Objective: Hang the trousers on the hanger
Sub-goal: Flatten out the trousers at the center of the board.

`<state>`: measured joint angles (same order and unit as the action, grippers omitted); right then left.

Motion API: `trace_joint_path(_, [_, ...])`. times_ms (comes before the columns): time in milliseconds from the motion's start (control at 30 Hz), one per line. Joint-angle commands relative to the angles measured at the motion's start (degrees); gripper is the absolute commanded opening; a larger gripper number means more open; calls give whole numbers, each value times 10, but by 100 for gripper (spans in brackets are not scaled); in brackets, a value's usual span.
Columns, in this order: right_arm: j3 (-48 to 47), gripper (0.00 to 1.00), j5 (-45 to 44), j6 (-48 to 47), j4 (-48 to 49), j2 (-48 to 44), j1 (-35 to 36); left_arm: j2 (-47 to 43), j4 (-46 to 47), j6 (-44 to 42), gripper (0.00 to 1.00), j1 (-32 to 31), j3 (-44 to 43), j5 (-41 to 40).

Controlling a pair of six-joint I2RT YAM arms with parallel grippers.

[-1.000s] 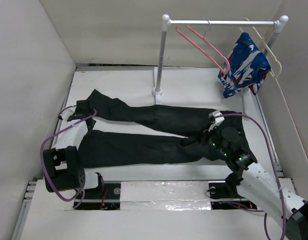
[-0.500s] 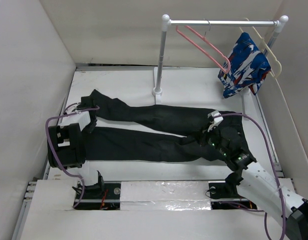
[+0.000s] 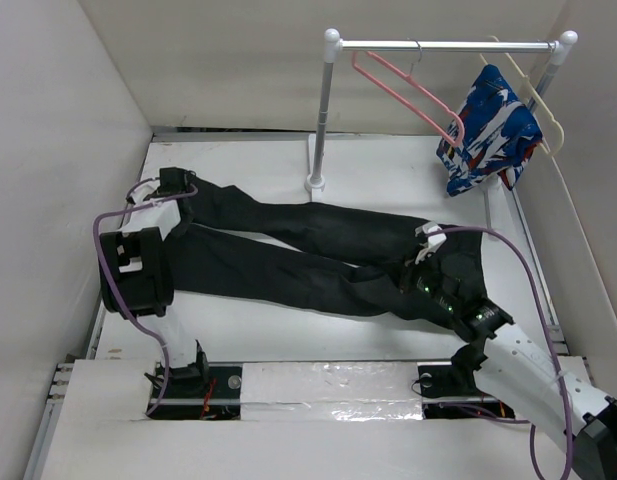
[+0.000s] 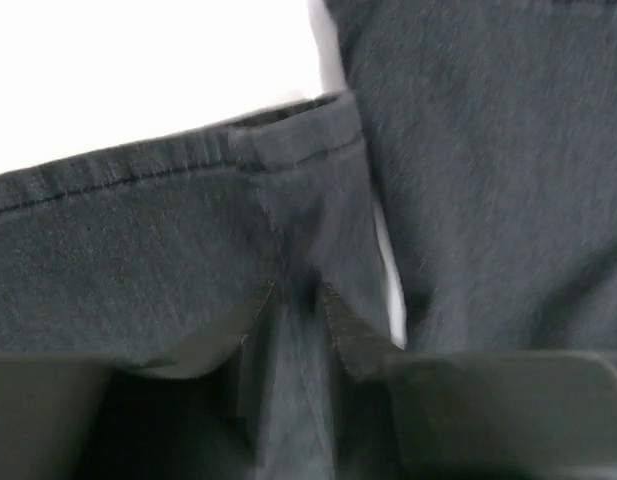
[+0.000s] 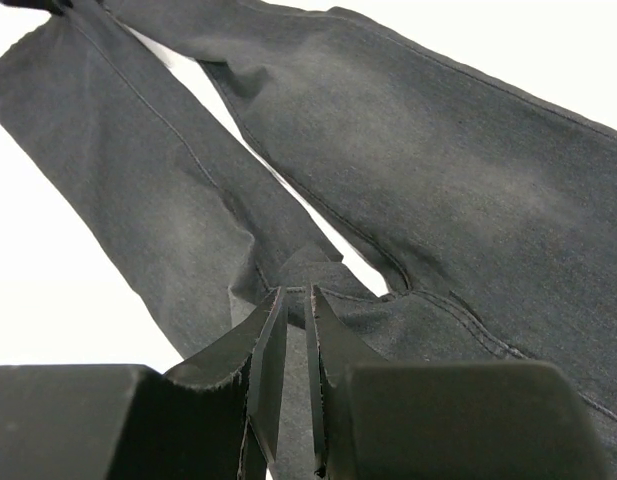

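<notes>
The black trousers [image 3: 288,255] lie across the white table, legs pointing left, waist at the right. My left gripper [image 3: 173,190] is shut on the hem of a leg [image 4: 288,150] at the far left; a fold of dark cloth runs between its fingers [image 4: 348,330]. My right gripper [image 3: 423,275] is shut on a fold of the trousers [image 5: 318,275] near the crotch, where the two legs part. The pink hanger [image 3: 408,90] hangs by its hook on the rail at the back, apart from both grippers.
A white rail stand [image 3: 321,110] rises at the back centre. A cream hanger [image 3: 533,85] with a blue-white-red patterned garment [image 3: 491,130] hangs at the rail's right end. White walls close the left, back and right sides.
My left arm has swung back and up the left side, dragging the leg ends toward the far left. The near leg now lies slanted. The right gripper has stayed put.
</notes>
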<state>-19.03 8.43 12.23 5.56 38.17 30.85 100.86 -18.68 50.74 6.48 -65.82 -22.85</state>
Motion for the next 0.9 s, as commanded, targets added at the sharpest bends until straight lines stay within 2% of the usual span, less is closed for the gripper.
trace_joint_path(0, [-22,19,13,-7,16,-7,5,-84,6,-7,28,3,30,-4])
trace_joint_path(133, [-22,19,25,-6,15,-16,5,-202,14,-5,49,3,92,10])
trace_joint_path(267, [-21,19,23,-5,8,-39,10,-327,6,12,51,3,189,28])
trace_joint_path(467, [-17,16,22,-2,3,-58,11,-421,-33,71,49,14,294,43])
trace_joint_path(633, [-18,17,24,-2,4,-55,11,-436,-10,81,50,54,347,68])
trace_joint_path(867, [-17,17,24,-3,7,-50,11,-386,24,53,49,153,374,96])
